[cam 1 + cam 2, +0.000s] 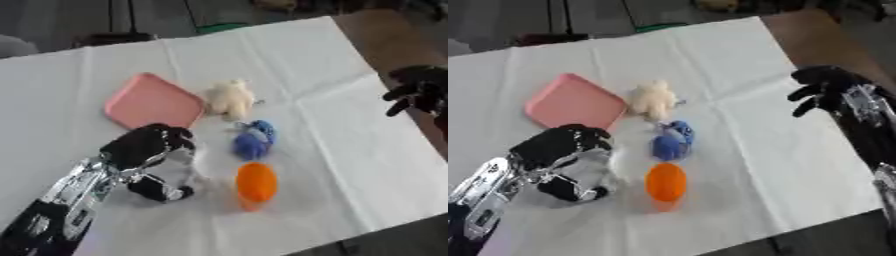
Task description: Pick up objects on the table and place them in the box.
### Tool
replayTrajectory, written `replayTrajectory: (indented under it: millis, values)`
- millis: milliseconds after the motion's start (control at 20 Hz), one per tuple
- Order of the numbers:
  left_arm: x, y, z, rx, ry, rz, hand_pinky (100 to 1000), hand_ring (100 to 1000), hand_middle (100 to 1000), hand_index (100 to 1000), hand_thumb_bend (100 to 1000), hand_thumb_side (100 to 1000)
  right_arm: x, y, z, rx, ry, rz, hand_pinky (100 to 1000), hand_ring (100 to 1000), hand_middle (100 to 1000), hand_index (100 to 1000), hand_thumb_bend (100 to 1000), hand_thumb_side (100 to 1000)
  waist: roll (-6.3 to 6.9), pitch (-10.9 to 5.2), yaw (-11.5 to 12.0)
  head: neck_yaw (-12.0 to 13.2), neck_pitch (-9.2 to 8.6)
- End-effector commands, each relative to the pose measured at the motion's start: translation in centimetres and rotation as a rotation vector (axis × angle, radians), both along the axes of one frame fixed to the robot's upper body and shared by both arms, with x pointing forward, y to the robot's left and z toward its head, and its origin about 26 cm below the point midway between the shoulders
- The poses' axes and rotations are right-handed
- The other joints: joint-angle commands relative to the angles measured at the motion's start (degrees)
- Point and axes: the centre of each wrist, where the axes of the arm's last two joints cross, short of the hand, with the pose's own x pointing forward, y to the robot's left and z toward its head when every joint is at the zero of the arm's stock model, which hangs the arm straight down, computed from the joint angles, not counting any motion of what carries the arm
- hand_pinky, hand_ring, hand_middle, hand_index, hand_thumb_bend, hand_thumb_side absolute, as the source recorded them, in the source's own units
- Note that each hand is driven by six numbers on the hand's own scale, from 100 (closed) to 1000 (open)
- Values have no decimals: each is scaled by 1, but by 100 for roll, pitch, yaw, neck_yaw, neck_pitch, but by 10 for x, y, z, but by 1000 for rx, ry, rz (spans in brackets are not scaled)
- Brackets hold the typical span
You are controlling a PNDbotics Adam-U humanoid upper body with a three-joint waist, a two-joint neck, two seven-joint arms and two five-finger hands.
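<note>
My left hand [144, 147] hovers low over the white cloth at the lower left. Its fingers and thumb curl round a pale, whitish thing [590, 171] that I cannot make out. Just right of it lies an orange cup. Beyond that sits a blue soft toy [254, 140], and further back a cream plush toy [230, 98]. A flat pink square tray [153, 102] lies left of the cream toy, just beyond my left hand. My right hand [824, 90] hangs over the cloth's right edge, fingers relaxed and holding nothing.
The white cloth [332, 125] covers most of the table, and bare brown tabletop [394, 40] shows at the upper right. The cloth's front edge runs along the lower right. Dark objects stand beyond the far edge.
</note>
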Motion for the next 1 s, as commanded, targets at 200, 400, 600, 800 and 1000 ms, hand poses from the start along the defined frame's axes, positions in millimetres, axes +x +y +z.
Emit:
replayTrajectory:
  millis: [200,400,600,800,1000]
  values:
    - [4,-1,2,25,-27,-8,891,803,846,791,550,529,-2,0,8,-16,-29,9,538,661,760,744,100,937,-37,-77,-27,1,25]
    - [3,0,5,100,-32,-31,910,825,856,772,544,564,-2,0,8,-16,-28,9,538,660,760,744,100,937,-25,-86,-27,-4,29]
    - [2,3,12,181,-29,-36,917,831,851,746,544,578,-2,0,8,-17,-25,9,538,660,760,744,100,937,-15,-101,-18,-18,35]
    - [3,4,18,236,-29,-37,919,828,834,688,512,493,-2,-1,8,-19,-23,7,538,660,760,744,100,936,-6,-126,-8,-35,45]
    - [6,7,28,271,-51,-30,915,818,812,631,334,362,-2,-2,7,-22,-19,4,538,660,760,744,100,935,11,-157,3,-46,50]
